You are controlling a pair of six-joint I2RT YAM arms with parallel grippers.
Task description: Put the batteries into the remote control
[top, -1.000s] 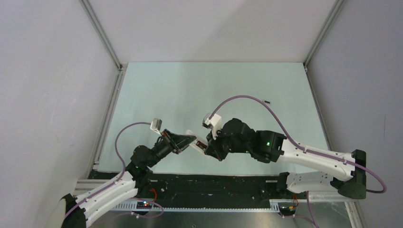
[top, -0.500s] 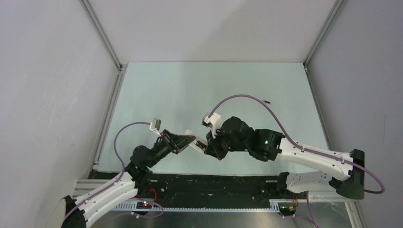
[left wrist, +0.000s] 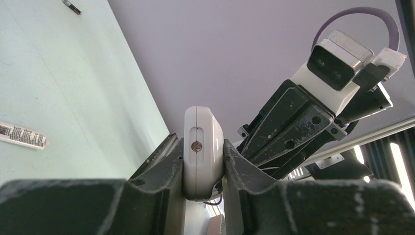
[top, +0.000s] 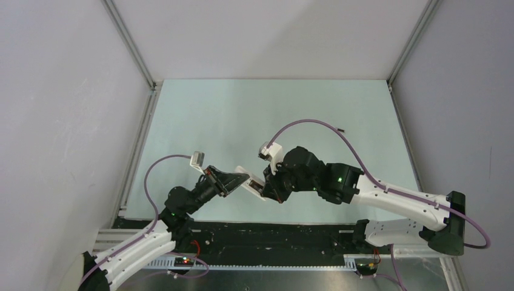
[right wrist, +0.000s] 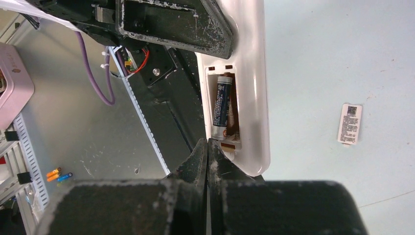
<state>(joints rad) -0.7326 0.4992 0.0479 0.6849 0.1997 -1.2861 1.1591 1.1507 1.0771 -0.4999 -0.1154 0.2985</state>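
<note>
My left gripper point(top: 241, 178) is shut on the white remote control point(top: 248, 182) and holds it edge-on above the table's near edge; its jaws clamp the remote's two faces point(left wrist: 203, 122). In the right wrist view the remote's back point(right wrist: 254, 98) faces me with its recess open. One dark battery point(right wrist: 222, 105) lies in the left slot and the slot beside it is bare. My right gripper point(right wrist: 208, 143) is shut and empty, its tips at the recess's lower end. A second battery point(top: 340, 129) lies far back right on the table, also in the left wrist view point(left wrist: 71, 7).
The small pale cover plate point(right wrist: 349, 123) lies flat on the green table point(top: 212, 121), also in the left wrist view point(left wrist: 22, 135). The black base rail point(top: 273, 236) runs along the near edge. Grey walls enclose the table on three sides.
My right gripper has stayed in place. My left gripper still holds the remote in the same place.
</note>
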